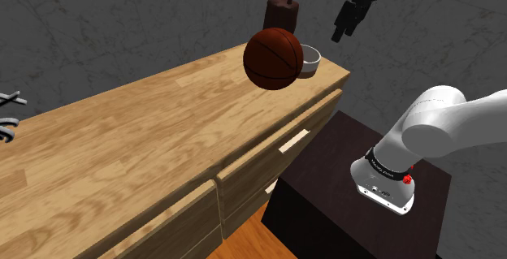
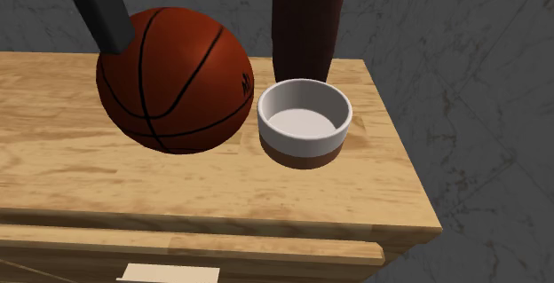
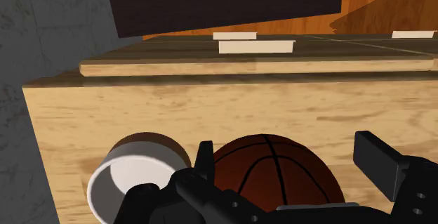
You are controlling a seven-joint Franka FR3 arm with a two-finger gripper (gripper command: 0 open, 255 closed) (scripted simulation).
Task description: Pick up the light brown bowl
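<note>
The gripper [image 1: 345, 28] hangs in the air higher than the basketball [image 1: 275, 58] and clear of it, its two black fingers standing apart and clasping nothing. In the wrist view the ball shows in the gap between the fingers. The bowl [image 3: 133, 179] lies outside that gap, past one finger [image 3: 204, 161] and just beside the basketball. The bowl (white wall and inside, brown band at its foot) stands upright on the wooden dresser top [image 2: 62, 166], between the basketball and the dresser's end edge. Whether it touches the ball I cannot tell. Behind the basketball and the bowl stands a tall dark brown bottle [image 2: 306, 28]. On the dresser's front, below the basketball, are drawer fronts with pale handles [image 3: 256, 46]. A small mark on the basketball cannot be read.
</note>
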